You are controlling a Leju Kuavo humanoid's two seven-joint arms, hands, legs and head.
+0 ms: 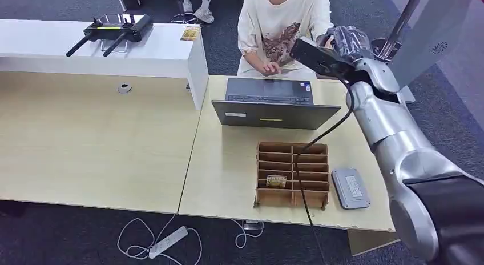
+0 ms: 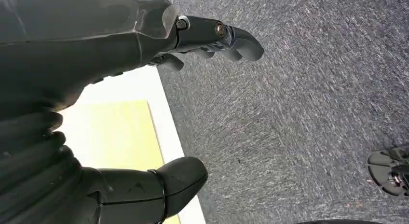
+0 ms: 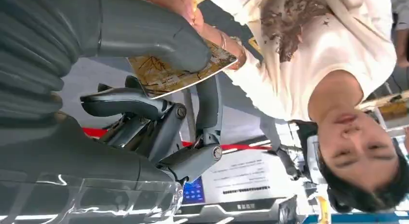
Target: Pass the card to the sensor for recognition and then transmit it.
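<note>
The card (image 3: 181, 72) is in my right hand (image 3: 159, 96), raised toward the person (image 1: 283, 26) seated across the counter (image 1: 228, 162), at about 1 o'clock in my head view. From the wrist camera I see it pinched flat between the thick thumb on one face and the darker fingers on the other. The person's hand (image 3: 212, 28) is at the card's far edge, touching it or just about to; I cannot tell whether they have a real hold.

I judge the card thin, light and fairly stiff, with a glossy printed face that could slide out of a loose pinch. A flat pinch near one end suits it best, leaving the other end free for whoever takes it, and that is how it sits now.

The box (image 1: 293, 175) with another card in one slot lies at 6 o'clock from the laptop (image 1: 273, 105), with the sensor (image 1: 350, 188) just beside it at 3 o'clock.

My left hand (image 2: 193, 38) hangs over the floor, fingers apart, holding nothing.
</note>
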